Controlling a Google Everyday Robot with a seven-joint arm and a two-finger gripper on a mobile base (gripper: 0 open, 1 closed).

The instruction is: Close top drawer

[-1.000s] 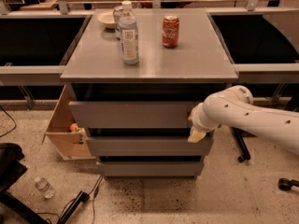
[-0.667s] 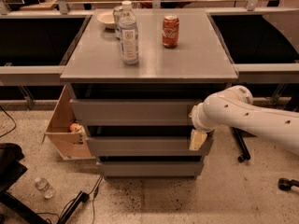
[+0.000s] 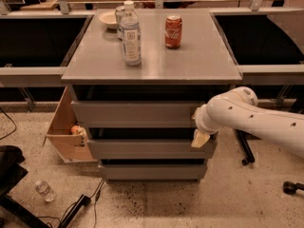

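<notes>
The gray cabinet (image 3: 152,61) has three drawer fronts. The top drawer (image 3: 135,114) is the tallest front, plain and without a handle, just under the tabletop. A dark gap shows above its upper edge. My gripper (image 3: 199,138) is at the end of the white arm (image 3: 256,120) that reaches in from the right. Its tan tip hangs at the right end of the fronts, just below the top drawer's lower right corner and over the middle drawer (image 3: 147,148). The lowest drawer (image 3: 152,171) sits beneath.
A water bottle (image 3: 130,34), a red soda can (image 3: 173,31) and a bowl (image 3: 109,19) stand on the cabinet top. A tan wooden box (image 3: 64,132) leans at the cabinet's left side. A small bottle (image 3: 45,190) and a cable (image 3: 80,204) lie on the floor. Chair casters (image 3: 247,161) are at the right.
My gripper has closed slightly at the right end of the drawer fronts. The top drawer has moved in slightly, and the things on top look the same.
</notes>
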